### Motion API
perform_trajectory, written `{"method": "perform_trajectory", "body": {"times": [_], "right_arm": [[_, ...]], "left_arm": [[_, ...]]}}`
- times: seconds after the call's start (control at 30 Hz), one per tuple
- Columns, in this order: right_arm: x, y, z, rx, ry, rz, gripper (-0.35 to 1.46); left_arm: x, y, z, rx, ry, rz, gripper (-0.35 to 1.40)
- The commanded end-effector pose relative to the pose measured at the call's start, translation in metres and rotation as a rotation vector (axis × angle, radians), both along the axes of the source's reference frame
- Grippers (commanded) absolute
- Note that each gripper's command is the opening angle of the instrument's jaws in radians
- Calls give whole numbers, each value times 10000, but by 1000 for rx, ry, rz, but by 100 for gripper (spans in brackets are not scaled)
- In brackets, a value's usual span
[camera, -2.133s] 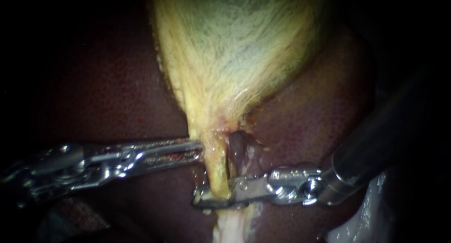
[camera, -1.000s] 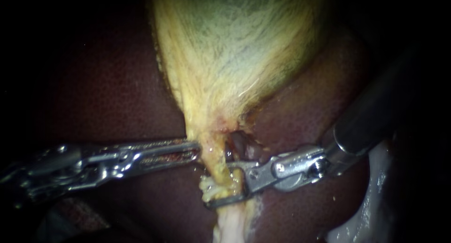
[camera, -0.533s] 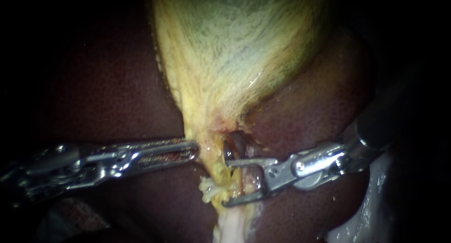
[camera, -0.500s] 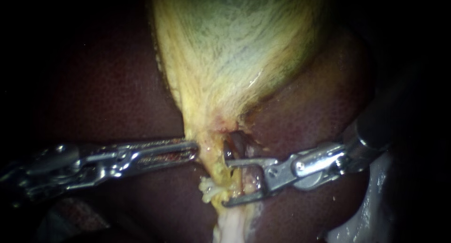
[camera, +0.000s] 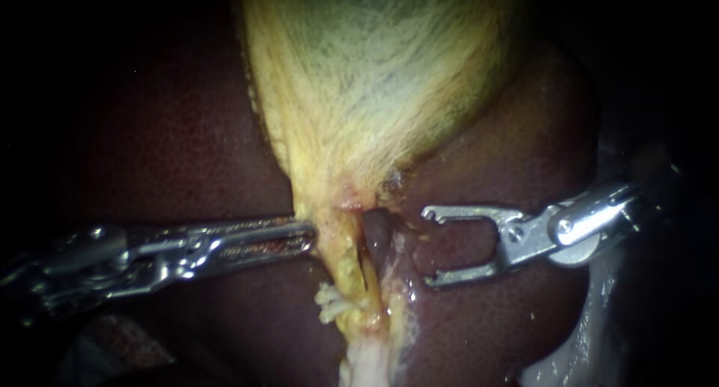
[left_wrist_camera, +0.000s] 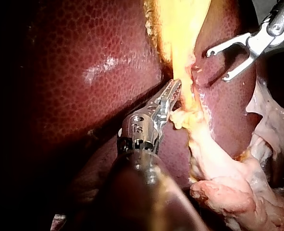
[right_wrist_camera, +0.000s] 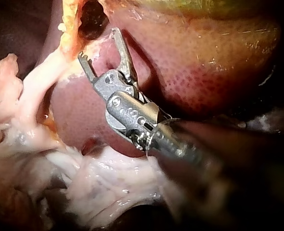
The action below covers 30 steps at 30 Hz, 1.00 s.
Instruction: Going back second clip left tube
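The yellow-green gallbladder point(camera: 374, 80) narrows downward into a yellow tube point(camera: 346, 271) lying on the dark red liver point(camera: 180, 147). My left instrument point(camera: 305, 236) reaches in level from the left, its jaws together and pinching the tube's left edge just under the gallbladder's neck; the left wrist view shows the same hold point(left_wrist_camera: 175, 91). My right instrument point(camera: 428, 247) stands to the right of the tube, jaws wide open with nothing between them, also seen in the left wrist view point(left_wrist_camera: 217, 66) and right wrist view point(right_wrist_camera: 98, 44). Pale clip ends stick out of the tube's left side. I see clips on the lower tube.
A dark gap point(camera: 372, 233) opens just right of the yellow tube, with a pale strand point(camera: 395, 256) beside it. Loose whitish tissue point(camera: 584, 342) lies at the lower right, and lumpy pale tissue point(right_wrist_camera: 108, 187) lies under the right instrument's shaft.
My right instrument's jaws, shut around the lower tube, opened and drew back to the right, clear of it. The left instrument kept its hold and place.
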<state>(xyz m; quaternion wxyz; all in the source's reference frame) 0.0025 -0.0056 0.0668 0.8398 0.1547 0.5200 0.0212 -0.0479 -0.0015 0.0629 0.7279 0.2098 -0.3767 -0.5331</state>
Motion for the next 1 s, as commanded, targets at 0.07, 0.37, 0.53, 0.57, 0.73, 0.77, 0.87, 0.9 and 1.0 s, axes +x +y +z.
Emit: {"method": "perform_trajectory", "body": {"times": [0.07, 0.37, 0.53, 0.57, 0.73, 0.77, 0.87, 0.9, 1.0], "right_arm": [[1, -2, -2, -10, 3, -5, 60], [-3, -6, -7, -32, 15, -27, 60], [-3, -7, -8, -28, 20, -35, 60], [-3, -8, -9, -28, 20, -35, 60], [-3, -8, -10, -32, 24, -40, 60], [-3, -8, -10, -32, 24, -40, 60], [-3, -8, -10, -29, 26, -45, 60], [-3, -8, -10, -29, 26, -45, 60], [-3, -8, -10, -26, 29, -49, 60]], "left_arm": [[-1, 3, 5, 0, 1, -1, 0], [-8, 16, 31, 0, 1, -3, 0], [-22, 11, 38, -7, 9, -10, 0], [-23, 9, 38, -6, 6, -7, 0], [-29, 6, 38, -4, 2, -3, 0], [-29, 6, 38, -4, 2, -3, 0], [-31, 6, 40, -4, 1, -2, 0], [-32, 6, 40, -4, 1, -2, 0], [-34, 6, 41, -2, -2, 1, 0]]}}
